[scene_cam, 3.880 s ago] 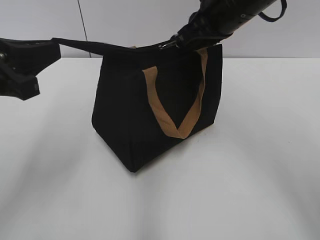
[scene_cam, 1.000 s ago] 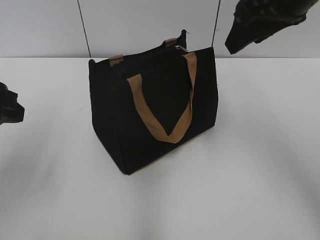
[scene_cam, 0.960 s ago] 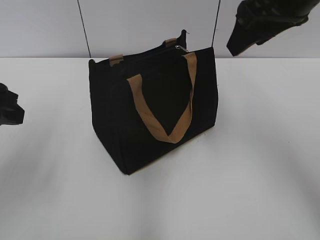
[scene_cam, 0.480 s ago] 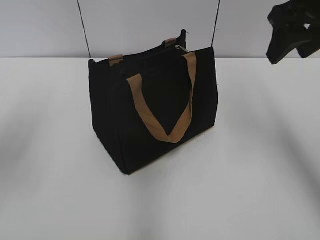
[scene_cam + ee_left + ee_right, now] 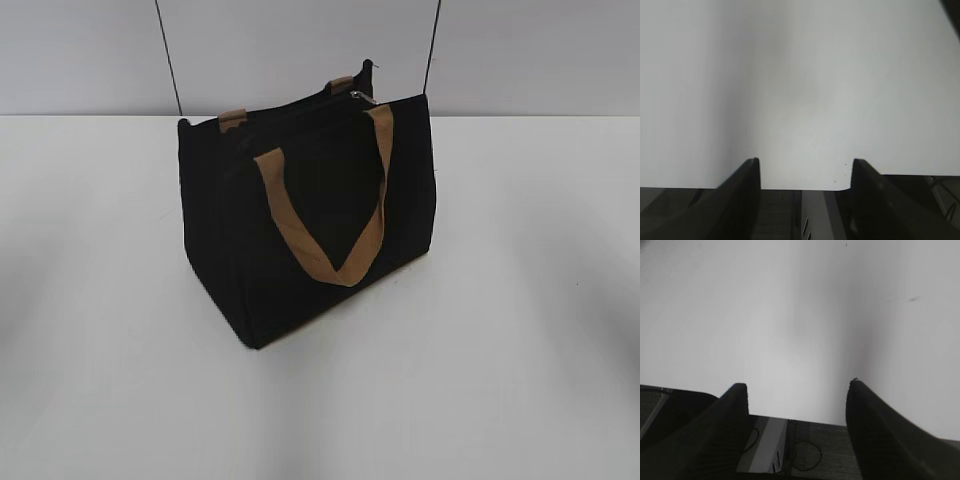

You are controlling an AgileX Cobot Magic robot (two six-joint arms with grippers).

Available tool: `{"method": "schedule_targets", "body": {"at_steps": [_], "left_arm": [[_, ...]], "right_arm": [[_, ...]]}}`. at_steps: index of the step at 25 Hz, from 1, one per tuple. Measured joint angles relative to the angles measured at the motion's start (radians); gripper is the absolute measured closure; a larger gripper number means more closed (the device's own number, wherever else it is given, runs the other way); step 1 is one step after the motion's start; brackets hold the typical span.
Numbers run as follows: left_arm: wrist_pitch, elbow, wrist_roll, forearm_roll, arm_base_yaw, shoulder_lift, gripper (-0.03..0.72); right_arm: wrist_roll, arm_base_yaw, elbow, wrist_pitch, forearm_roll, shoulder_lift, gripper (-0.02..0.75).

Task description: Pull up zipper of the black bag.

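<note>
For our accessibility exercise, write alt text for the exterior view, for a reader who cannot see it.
A boxy black bag stands upright on a white table, untouched, with no robot arm in view. A tan strap hangs in a loop down its near side, and the zipper pull shows as a small silver glint at the top right end.

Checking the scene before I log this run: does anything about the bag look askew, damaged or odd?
Nothing stands out. The black bag stands upright on the white table, its near tan handle hanging down the side and the silver zipper pull at the top edge.
</note>
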Motion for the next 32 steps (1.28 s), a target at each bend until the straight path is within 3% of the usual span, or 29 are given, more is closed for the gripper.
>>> {"method": "schedule_targets", "body": {"at_steps": [11, 24, 32], "left_arm": [[0.007, 0.167, 0.001, -0.018, 0.0, -0.494, 0.263], [-0.017, 0.379, 0.01, -0.005, 0.0, -1.046, 0.263], [-0.043, 0.433, 0.032, 0.022, 0.0, -1.255, 0.265]], "right_arm": [[0.001, 0.0, 0.364, 0.007, 0.124, -0.62, 0.267], [-0.114, 0.0, 0.581, 0.005, 0.126, -1.113, 0.267], [-0.135, 0.0, 0.636, -0.106, 0.127, -1.311, 0.267]]}}
